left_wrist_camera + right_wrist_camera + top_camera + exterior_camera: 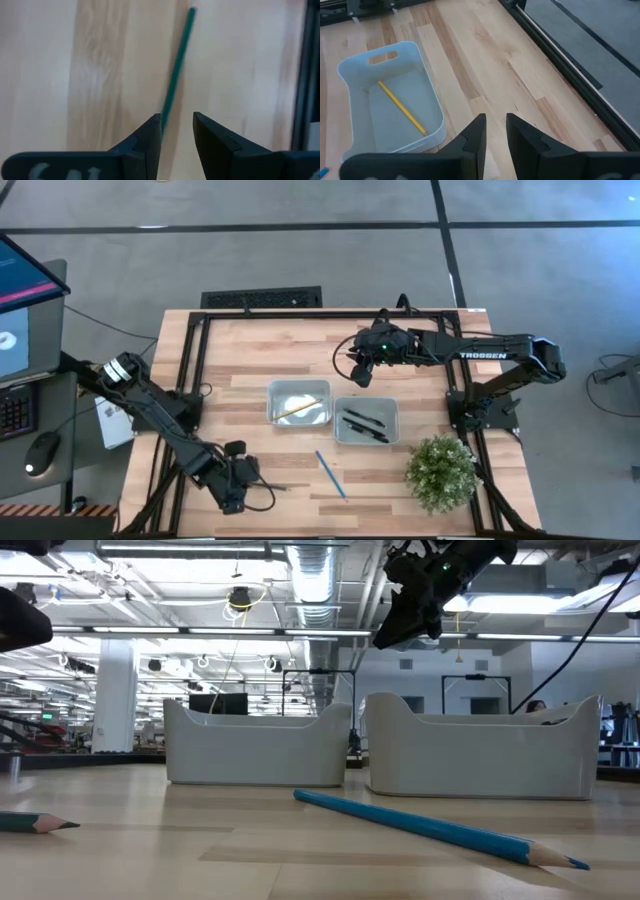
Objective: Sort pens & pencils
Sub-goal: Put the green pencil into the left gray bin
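A dark green pencil (177,65) lies flat on the table near its front left and also shows in the low view (35,824). My left gripper (176,117) is open above it, and the pencil's near end shows beside one fingertip (154,125). A blue pencil (331,474) lies flat on the table in front of two white bins. The left bin (272,402) holds a yellow pencil (402,107). The right bin (395,420) holds black pens (365,423). My right gripper (496,120) hangs slightly open and empty, high above the table beyond the bins.
A potted green plant (440,470) stands at the table's front right. A black frame rail (195,360) runs around the tabletop. A monitor, keyboard and mouse (40,452) sit off the table's left side. Bare wood lies beyond the bins.
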Controlling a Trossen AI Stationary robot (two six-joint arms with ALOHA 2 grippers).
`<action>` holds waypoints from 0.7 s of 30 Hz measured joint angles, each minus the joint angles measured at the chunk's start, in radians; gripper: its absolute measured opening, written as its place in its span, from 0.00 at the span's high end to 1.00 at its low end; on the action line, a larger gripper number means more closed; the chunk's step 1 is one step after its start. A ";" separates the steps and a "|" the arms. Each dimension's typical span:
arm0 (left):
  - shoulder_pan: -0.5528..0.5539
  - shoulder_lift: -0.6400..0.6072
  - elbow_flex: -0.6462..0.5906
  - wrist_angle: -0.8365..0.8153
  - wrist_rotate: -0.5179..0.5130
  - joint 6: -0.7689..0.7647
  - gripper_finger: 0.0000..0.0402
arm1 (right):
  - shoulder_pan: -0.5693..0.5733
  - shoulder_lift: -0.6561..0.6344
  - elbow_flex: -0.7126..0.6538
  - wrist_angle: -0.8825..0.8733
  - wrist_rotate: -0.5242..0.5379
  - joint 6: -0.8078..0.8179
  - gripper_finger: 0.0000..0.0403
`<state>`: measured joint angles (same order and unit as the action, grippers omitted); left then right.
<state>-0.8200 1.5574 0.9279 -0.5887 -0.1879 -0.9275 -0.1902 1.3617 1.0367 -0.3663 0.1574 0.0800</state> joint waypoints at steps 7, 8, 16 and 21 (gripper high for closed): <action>0.000 0.002 0.000 -0.026 -0.001 0.007 0.74 | 0.000 0.000 0.000 0.000 0.000 0.000 0.76; 0.000 0.008 0.001 -0.027 -0.001 0.009 0.74 | 0.000 0.000 0.000 0.000 0.000 0.000 0.76; 0.000 0.113 0.001 -0.024 0.030 0.041 0.74 | 0.000 0.000 0.000 0.000 0.000 0.000 0.76; 0.002 0.162 0.003 -0.020 0.059 0.042 0.74 | 0.000 0.000 0.000 0.000 0.000 0.000 0.76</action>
<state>-0.8175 1.7197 0.9310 -0.6085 -0.1286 -0.8857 -0.1902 1.3617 1.0367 -0.3660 0.1577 0.0799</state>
